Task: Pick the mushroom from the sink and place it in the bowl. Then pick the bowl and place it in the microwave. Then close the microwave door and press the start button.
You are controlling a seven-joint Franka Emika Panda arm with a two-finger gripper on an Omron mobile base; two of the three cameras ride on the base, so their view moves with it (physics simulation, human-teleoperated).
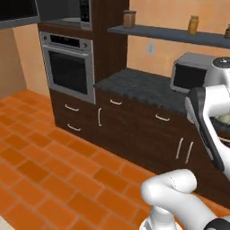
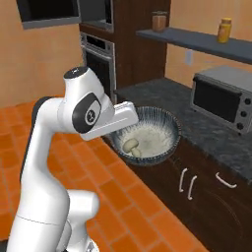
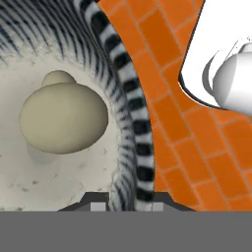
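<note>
1. Around the arm, a toaster oven [image 2: 224, 101] is seen on the dark speckled counter [image 2: 216, 140], a steel oven [image 1: 68, 67] is set in the dark wood cabinets [image 1: 134, 130], and jars [image 2: 224, 29] stand on a grey shelf [image 2: 197, 42].
2. Microwave [image 1: 72, 13] is seen high above the oven, door [image 2: 49, 12] swung open; it stands well apart from the bowl.
3. Bowl [image 2: 162, 125] is rounded, with finely striped opaque walls; the round-capped cream mushroom [image 2: 131, 145] lies inside on the pale bottom.
4. Bowl is held off the counter, over the orange tiled floor [image 1: 54, 179].
5. Gripper [image 3: 130, 202] is clamped on the bowl's rim, one finger inside, one outside; the arm is bent, forearm reaching forward.
</note>
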